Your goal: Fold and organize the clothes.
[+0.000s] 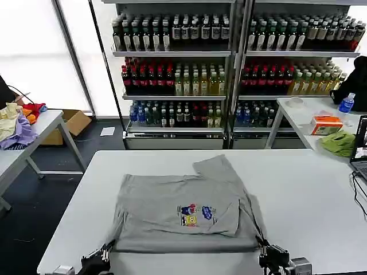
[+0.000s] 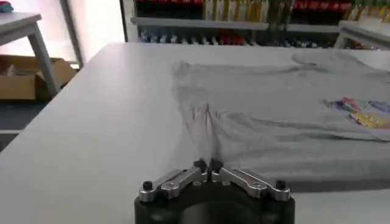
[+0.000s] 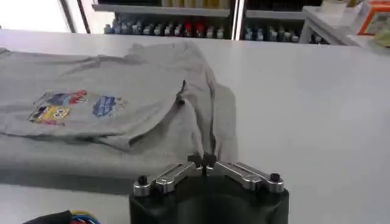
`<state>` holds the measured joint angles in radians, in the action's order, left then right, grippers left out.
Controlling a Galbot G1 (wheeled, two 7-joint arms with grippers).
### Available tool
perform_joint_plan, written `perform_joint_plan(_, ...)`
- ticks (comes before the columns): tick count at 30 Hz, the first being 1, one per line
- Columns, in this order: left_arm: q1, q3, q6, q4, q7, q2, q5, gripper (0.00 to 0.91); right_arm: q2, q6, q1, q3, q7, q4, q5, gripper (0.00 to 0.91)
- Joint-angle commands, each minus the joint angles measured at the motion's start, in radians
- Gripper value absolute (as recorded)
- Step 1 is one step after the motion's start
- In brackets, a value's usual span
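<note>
A light grey shirt [image 1: 172, 206] lies partly folded on the white table [image 1: 309, 200], its small multicoloured chest print [image 1: 196, 215] facing up and one sleeve reaching toward the far edge. My left gripper [image 1: 106, 250] is at the shirt's near left corner, shut on a pinched ridge of the fabric. In the left wrist view the cloth [image 2: 274, 115] puckers straight into that gripper [image 2: 208, 165]. My right gripper [image 1: 264, 245] is at the near right corner, likewise shut on a fold of the shirt [image 3: 109, 128]. In the right wrist view that fold runs into the gripper [image 3: 202, 159].
Shelves of bottles [image 1: 178, 74] stand behind the table. A side table at the left holds purple, yellow and red fabrics [image 1: 20, 123], with a cardboard box [image 1: 71, 123] beside it. The right table carries a lime-green cloth [image 1: 338, 143], an orange box [image 1: 325, 125] and a water bottle [image 1: 346, 104].
</note>
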<state>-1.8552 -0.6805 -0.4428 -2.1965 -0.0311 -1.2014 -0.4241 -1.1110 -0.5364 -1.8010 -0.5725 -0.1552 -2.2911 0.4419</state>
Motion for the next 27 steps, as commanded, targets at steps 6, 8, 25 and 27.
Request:
perform_joint_plan(6, -0.077, -0.113, -0.041, -0.133, -0.031, 0.001, -0.015, 0.907, 0.011, -0.009, 0.025, -0.09, 0.044, -0.091, 0.083, 0.907)
perform_joint_plan(8, -0.047, -0.13, -0.053, -0.143, -0.026, 0.007, -0.044, 0.907, 0.022, -0.008, 0.061, -0.113, 0.053, -0.086, 0.113, 0.907)
perform_joint_plan(25, 0.364, 0.011, 0.029, 0.127, 0.016, 0.094, -0.146, 0.907, 0.207, -0.041, 0.645, 0.034, 0.241, 0.286, 0.175, 0.907)
perform_joint_plan(27, 0.415, 0.036, 0.031, 0.17, 0.014, 0.11, -0.159, 0.907, 0.224, -0.041, 0.724, 0.082, 0.287, 0.367, 0.186, 0.907)
